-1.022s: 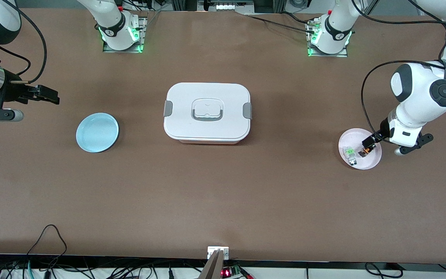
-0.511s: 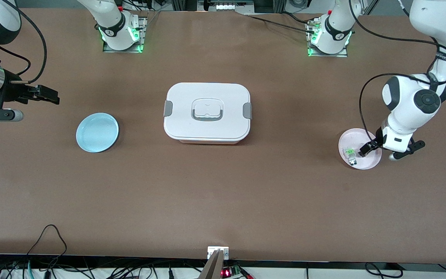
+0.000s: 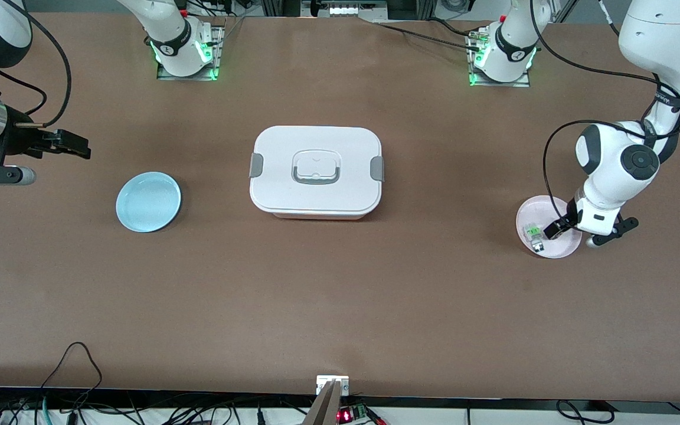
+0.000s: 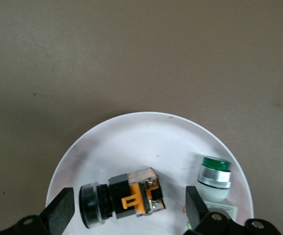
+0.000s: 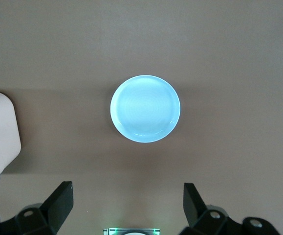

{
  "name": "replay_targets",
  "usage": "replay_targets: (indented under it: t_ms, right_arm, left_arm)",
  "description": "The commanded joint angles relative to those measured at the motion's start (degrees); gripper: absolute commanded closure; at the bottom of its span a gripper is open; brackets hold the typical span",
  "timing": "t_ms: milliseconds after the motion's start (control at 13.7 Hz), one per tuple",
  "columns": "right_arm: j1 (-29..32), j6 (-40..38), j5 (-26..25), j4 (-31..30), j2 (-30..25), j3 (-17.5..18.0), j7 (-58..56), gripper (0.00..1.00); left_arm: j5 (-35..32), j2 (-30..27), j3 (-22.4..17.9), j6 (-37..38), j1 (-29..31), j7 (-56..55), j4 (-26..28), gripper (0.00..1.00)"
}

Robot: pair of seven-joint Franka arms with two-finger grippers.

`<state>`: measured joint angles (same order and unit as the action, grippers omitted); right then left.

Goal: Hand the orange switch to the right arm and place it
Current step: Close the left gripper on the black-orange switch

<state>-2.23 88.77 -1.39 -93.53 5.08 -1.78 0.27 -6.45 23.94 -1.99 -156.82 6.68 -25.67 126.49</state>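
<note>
Lying flat, orange switch (image 4: pixel 124 198) spans open left tool (image 4: pixel 126 215).

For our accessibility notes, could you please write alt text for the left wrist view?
The left gripper hangs open just above a white plate on the brown table, its fingers either side of the orange switch lying on the plate. A green-topped switch stands beside it.

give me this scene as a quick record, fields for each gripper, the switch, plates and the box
left gripper: open, low over the pink plate, fingers either side of the orange switch
right gripper: open, waiting above the table near the blue plate
orange switch: lying on the pink plate, not gripped
green-topped component: on the same plate, beside the switch
blue plate: nothing on it
white box: mid-table, lid on
</note>
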Motion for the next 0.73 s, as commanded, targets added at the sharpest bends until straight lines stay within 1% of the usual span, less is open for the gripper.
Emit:
replay_targets:
  t_ms: [0,438,511,657]
  right_arm:
    - [-0.05,-0.88,0.43,1.07,0.28,-0.15,-0.18,0.0]
    - [-0.05,-0.96,0.43,1.07,0.28,-0.15,-0.18,0.0]
    - [-0.05,-0.96,0.43,1.07,0.28,-0.15,-0.18,0.0]
    - [-0.05,-1.05,0.43,1.06,0.28,-0.15,-0.18,0.0]
  left_arm:
    - [-1.46,0.85,0.15,-1.2,0.79,-0.52,-0.45,0.0]
    - [-1.46,2.52,0.24,-1.38,1.75,-0.52,-0.89,0.01]
    - [-1.46,2.69,0.24,-1.38,1.75,-0.52,-0.89,0.05]
    - [-1.46,3.13,0.24,-1.29,1.84,-0.52,-0.81,0.27]
